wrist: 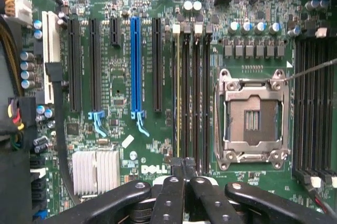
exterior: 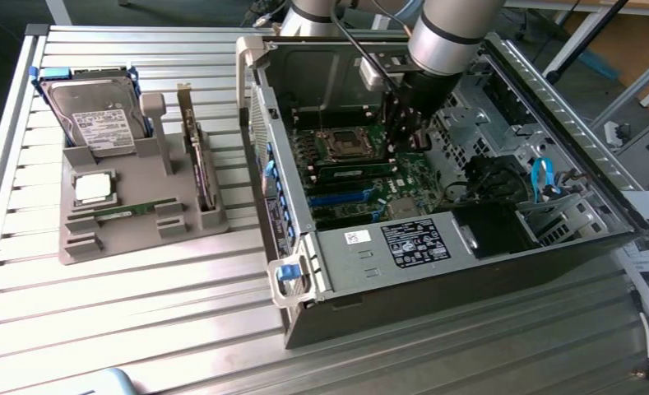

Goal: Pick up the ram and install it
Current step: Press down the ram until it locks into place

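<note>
- Hovering over mobo (wrist: pixel 118 84) inside case (exterior: pixel 434 284): gripper (wrist: pixel 184 170), fingers pressed together; nothing's pinched.
- Ram (wrist: pixel 178 97) edge-on in slot just beside CPU socket (wrist: pixel 253 118), ahead of fingertips.
- 2nd ram (exterior: pixel 127 211) on edge in tray (exterior: pixel 137 243), on tabletop (exterior: pixel 137 317), well apart from case.

the arm (exterior: pixel 447 37) is reaching down into the open case (exterior: pixel 434 271), over the motherboard (exterior: pixel 363 177); a ram (exterior: pixel 127 211) is standing on edge in the tray (exterior: pixel 137 226)
</note>
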{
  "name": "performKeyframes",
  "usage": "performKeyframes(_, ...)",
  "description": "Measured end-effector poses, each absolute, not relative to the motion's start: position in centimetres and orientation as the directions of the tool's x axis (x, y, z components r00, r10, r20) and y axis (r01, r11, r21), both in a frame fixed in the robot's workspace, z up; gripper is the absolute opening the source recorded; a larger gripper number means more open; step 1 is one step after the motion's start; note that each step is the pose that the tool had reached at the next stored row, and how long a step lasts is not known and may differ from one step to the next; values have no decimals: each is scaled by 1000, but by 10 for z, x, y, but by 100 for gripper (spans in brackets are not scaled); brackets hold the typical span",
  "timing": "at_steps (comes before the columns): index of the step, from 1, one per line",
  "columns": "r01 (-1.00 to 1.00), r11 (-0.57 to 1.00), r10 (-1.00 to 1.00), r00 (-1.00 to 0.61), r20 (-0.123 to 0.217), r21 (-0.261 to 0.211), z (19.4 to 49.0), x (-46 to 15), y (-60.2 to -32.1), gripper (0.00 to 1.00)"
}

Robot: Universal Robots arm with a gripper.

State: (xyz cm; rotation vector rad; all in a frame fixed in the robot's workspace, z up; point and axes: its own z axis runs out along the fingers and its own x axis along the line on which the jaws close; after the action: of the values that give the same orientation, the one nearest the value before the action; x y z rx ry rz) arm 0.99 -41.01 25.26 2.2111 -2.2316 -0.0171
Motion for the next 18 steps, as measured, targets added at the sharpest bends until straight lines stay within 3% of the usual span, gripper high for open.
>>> performKeyframes(18,-1000,9,-1000,-9,-8,8,253,-17,-410,11)
